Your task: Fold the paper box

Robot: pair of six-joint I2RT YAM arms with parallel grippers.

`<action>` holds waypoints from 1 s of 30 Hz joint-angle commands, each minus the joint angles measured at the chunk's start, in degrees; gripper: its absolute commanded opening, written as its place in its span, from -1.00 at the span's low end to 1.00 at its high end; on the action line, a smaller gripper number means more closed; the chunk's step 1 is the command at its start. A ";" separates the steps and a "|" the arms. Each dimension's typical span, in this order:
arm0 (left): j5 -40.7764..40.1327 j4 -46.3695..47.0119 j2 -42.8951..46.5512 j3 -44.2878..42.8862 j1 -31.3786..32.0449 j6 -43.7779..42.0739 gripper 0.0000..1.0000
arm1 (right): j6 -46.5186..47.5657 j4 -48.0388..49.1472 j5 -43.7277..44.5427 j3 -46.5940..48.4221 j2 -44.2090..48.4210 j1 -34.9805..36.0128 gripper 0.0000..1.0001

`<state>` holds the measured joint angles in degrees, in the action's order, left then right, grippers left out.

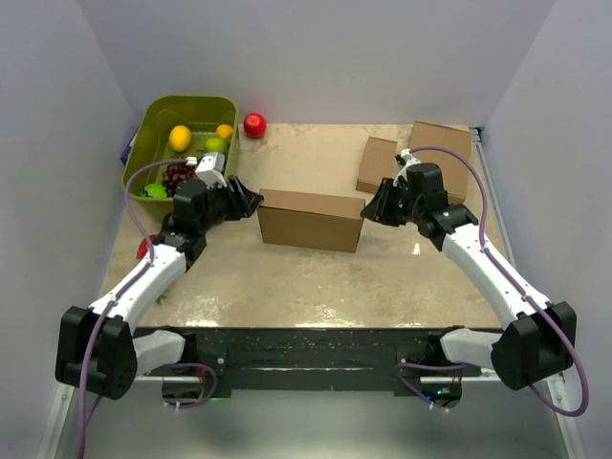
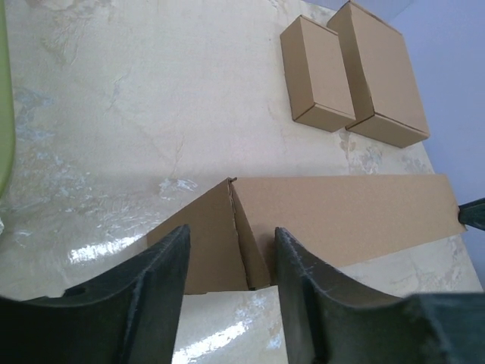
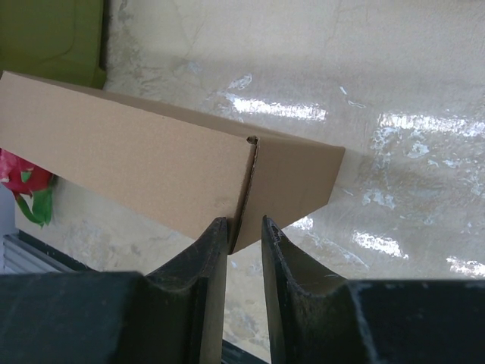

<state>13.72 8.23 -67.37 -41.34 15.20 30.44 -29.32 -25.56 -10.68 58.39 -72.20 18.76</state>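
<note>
Table (image 1: 287,282): box (image 1: 311,218) stands near-formed at centre; right gripper (image 1: 369,208), at its 3 o'clock, is pinched on the end wall, and left gripper (image 1: 251,201), at 9 o'clock, gapes astride the loose end flap, so steady right while left closes squarely on that flap.

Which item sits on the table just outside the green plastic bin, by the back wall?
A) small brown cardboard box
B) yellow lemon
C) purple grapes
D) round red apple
D: the top view shows the round red apple on the tabletop beside the green plastic bin, while the yellow lemon and purple grapes lie inside it.
</note>
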 commanded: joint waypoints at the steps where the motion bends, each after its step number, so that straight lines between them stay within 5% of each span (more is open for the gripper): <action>1: 0.26 3.11 -0.92 1.70 -0.70 1.03 -0.03 | 5.42 -14.52 10.77 -5.48 -4.35 -0.83 -0.51; 8: 1.05 0.75 -1.00 4.34 -0.79 0.77 -0.22 | 5.50 -14.52 10.85 -5.30 -4.26 -0.75 -0.51; 17: -1.67 -5.50 -2.50 7.50 -0.88 -2.05 -0.24 | 5.06 -13.64 10.77 -6.89 -3.03 -0.75 -0.51; 30: 3.59 0.64 -6.54 16.46 -2.54 4.01 -0.32 | 5.41 -12.94 8.31 -7.06 -2.59 -0.75 -0.50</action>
<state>17.74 23.09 -68.97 -32.45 14.13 35.14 -29.30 -23.33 -11.05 56.38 -70.78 18.85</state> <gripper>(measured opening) 0.355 0.255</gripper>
